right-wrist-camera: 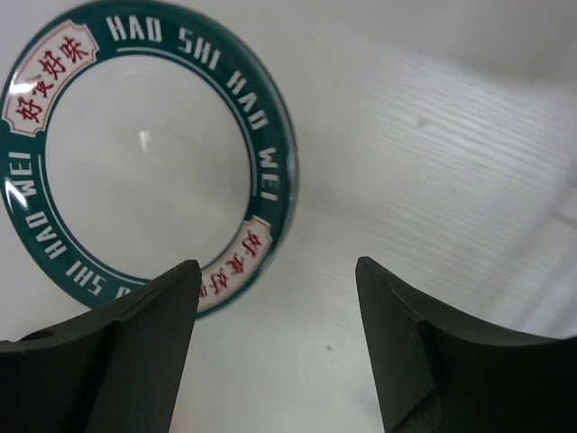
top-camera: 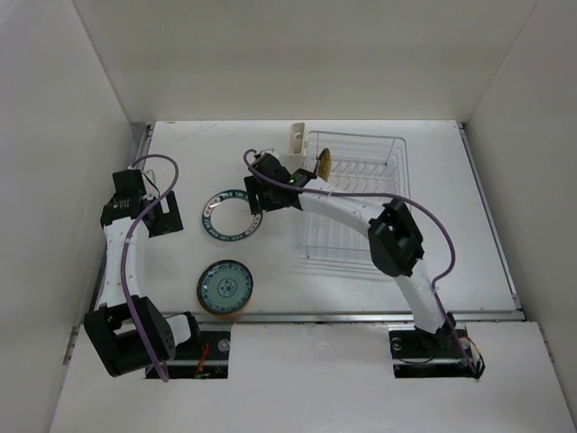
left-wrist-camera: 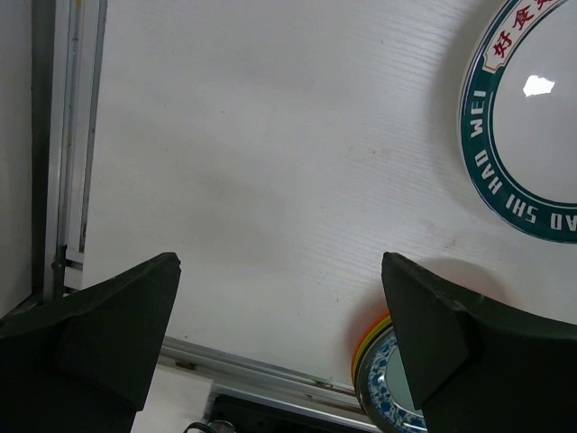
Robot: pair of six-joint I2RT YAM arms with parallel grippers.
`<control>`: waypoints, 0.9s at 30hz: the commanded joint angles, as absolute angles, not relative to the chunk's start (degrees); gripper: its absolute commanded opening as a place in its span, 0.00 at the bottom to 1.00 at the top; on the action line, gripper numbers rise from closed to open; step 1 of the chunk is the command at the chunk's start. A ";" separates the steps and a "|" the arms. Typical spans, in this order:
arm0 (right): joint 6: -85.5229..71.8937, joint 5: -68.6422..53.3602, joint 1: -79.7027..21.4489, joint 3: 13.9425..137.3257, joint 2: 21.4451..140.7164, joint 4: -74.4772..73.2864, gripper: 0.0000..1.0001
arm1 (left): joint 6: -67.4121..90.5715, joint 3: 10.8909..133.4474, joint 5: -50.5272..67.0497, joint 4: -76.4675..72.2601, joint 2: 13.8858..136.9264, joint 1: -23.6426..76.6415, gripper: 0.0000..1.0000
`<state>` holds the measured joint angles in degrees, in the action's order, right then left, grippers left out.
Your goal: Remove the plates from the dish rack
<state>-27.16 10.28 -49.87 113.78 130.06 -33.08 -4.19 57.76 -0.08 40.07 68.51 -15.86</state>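
Observation:
The white wire dish rack (top-camera: 356,194) stands at the back right. One amber-yellow plate (top-camera: 323,164) stands upright in its left end. A white plate with a dark teal rim (top-camera: 231,216) lies flat on the table; it also shows in the right wrist view (right-wrist-camera: 144,153) and the left wrist view (left-wrist-camera: 523,135). A stack of plates (top-camera: 225,287) with a blue-patterned one on top and orange and lime edges (left-wrist-camera: 383,374) lies near the front edge. My right gripper (top-camera: 257,197) (right-wrist-camera: 278,289) is open and empty just beside the teal-rimmed plate's right edge. My left gripper (top-camera: 169,219) (left-wrist-camera: 279,307) is open and empty, left of that plate.
A cream utensil cup (top-camera: 296,142) sits on the rack's back left corner. White walls close in the table on three sides. A metal rail (left-wrist-camera: 63,180) runs along the table's left edge and another along the front (top-camera: 361,316).

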 commanded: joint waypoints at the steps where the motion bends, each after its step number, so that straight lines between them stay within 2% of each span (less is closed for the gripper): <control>1: -26.46 20.80 -49.92 111.98 116.74 -32.35 0.75 | -4.92 57.57 0.97 40.43 68.20 -16.00 0.94; 2: -26.46 25.35 -49.92 110.41 111.50 -32.34 0.75 | -4.92 57.57 0.97 40.43 68.20 -16.00 0.94; 3: -27.24 25.40 -49.92 110.39 111.45 -32.34 0.75 | -4.92 57.57 0.97 40.43 68.20 -16.00 0.94; 8: -31.72 40.58 -46.07 110.30 108.37 -40.07 0.75 | -4.92 57.57 1.49 40.43 68.20 -16.00 0.94; 17: -34.28 42.19 -37.36 112.41 113.90 -43.77 0.75 | -5.45 57.57 1.49 40.43 68.20 -16.00 0.94; 23: -33.66 39.02 -35.16 115.22 118.82 -42.63 0.62 | -5.45 57.57 1.49 40.43 68.20 -16.00 0.94; 24: -33.66 38.41 -34.46 115.22 119.61 -42.63 0.59 | -5.45 57.57 1.49 40.43 68.20 -16.00 0.94; 25: -33.66 37.54 -33.93 115.22 120.14 -42.63 0.51 | -5.45 57.57 1.49 40.43 68.20 -16.00 0.94; 27: -33.66 36.83 -33.93 115.22 120.93 -42.63 0.44 | -5.45 57.57 1.49 40.43 68.20 -16.00 0.94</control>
